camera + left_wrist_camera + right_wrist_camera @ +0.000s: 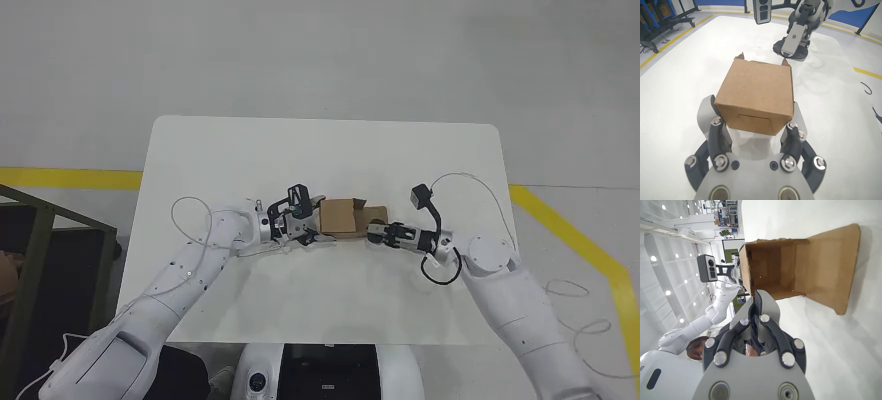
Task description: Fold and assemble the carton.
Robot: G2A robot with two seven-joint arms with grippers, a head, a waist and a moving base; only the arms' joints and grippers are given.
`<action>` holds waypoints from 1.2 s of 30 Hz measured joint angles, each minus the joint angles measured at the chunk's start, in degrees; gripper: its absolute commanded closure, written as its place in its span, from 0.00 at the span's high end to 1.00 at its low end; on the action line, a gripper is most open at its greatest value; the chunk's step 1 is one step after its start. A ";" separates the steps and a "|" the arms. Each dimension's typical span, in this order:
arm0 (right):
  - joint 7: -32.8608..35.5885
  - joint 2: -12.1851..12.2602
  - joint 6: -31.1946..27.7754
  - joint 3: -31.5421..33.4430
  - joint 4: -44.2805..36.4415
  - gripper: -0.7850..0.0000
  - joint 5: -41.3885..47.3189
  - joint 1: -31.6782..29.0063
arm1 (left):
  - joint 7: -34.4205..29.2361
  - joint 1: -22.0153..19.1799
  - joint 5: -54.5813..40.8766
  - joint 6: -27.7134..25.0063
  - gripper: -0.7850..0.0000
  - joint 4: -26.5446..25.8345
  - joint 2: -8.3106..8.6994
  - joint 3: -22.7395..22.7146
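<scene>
A small brown carton (343, 215) lies on its side on the white table (420, 160), near the middle. My left gripper (754, 106) is shut on the carton (757, 87), one finger against each side wall at its near closed end. The far end is open: the inside (772, 272) is empty and one long flap (829, 272) lies flat on the table. My right gripper (755, 296) is shut with nothing between its fingers, its tip just short of the carton's open rim. Across the carton, the right gripper (790, 54) rests low over the table.
The table has free room all around the carton, widest at the back. A dark rack (40, 250) stands off the table's left edge. Yellow tape (560, 215) marks the floor beyond the right side.
</scene>
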 measured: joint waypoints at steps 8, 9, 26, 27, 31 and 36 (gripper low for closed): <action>-1.57 -0.01 -0.43 0.32 2.16 0.00 -1.85 2.10 | -0.64 0.12 0.10 0.09 0.81 -0.48 -0.01 -0.02; -1.10 0.24 -0.78 1.01 1.60 0.00 -1.83 1.60 | -0.70 0.15 0.08 0.15 0.81 -0.54 0.00 -0.08; -2.35 1.80 5.16 2.80 -5.89 0.00 -8.17 -3.69 | -0.68 0.44 0.12 0.20 0.81 -0.71 0.05 -0.39; -2.83 1.68 5.06 2.60 -5.07 0.00 -8.15 -3.01 | -0.67 0.45 0.09 0.20 0.82 -0.70 0.06 -0.44; -2.94 1.18 4.37 1.37 -2.16 0.00 -7.80 -0.48 | -0.74 0.50 0.00 -0.07 0.82 -0.70 0.07 -0.48; -2.00 0.46 3.48 -0.56 0.77 0.00 -6.86 2.34 | -0.87 0.54 -0.06 -0.32 0.81 -0.84 0.02 -0.34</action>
